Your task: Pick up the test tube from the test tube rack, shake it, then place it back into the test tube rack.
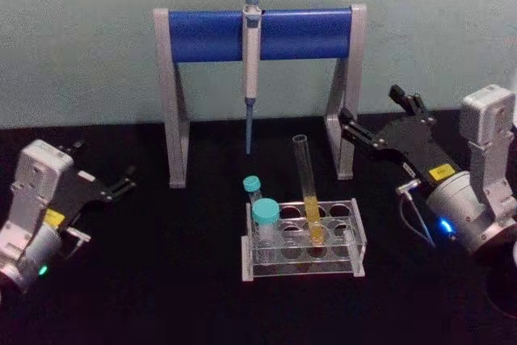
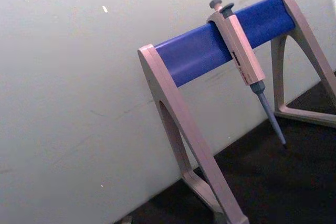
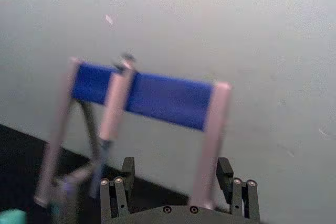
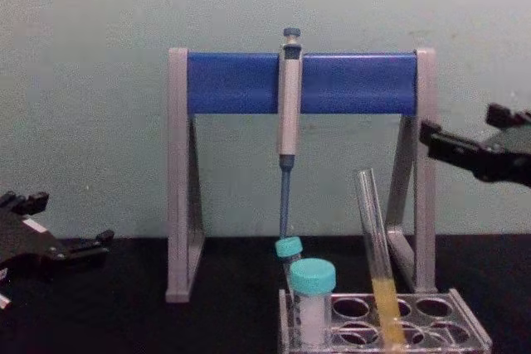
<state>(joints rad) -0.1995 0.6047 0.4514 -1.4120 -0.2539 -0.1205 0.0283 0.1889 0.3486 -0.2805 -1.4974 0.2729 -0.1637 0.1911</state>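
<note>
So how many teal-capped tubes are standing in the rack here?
2. A larger teal-capped tube stands in the test tube rack at its front left, a smaller one just behind it. No others are apparent.

Yellow-filled test tube (image 1: 308, 191) leans in the clear test tube rack (image 1: 355, 241).

Both arms look like the same build: chunky light grey wrist housing, rounded silver-grey cylinder behind it, then a black front section. The left claw (image 1: 109, 186) has thin black fingers, a small yellow sticker on the black part and a green LED glowing on the grey body. The right claw (image 1: 373, 117) is black too, with its own yellow label, a blue LED on the silver joint and a thin pale cable looping underneath. In the right wrist view its black finger links (image 3: 113, 195) have small shiny round screws at the pivots.
</note>
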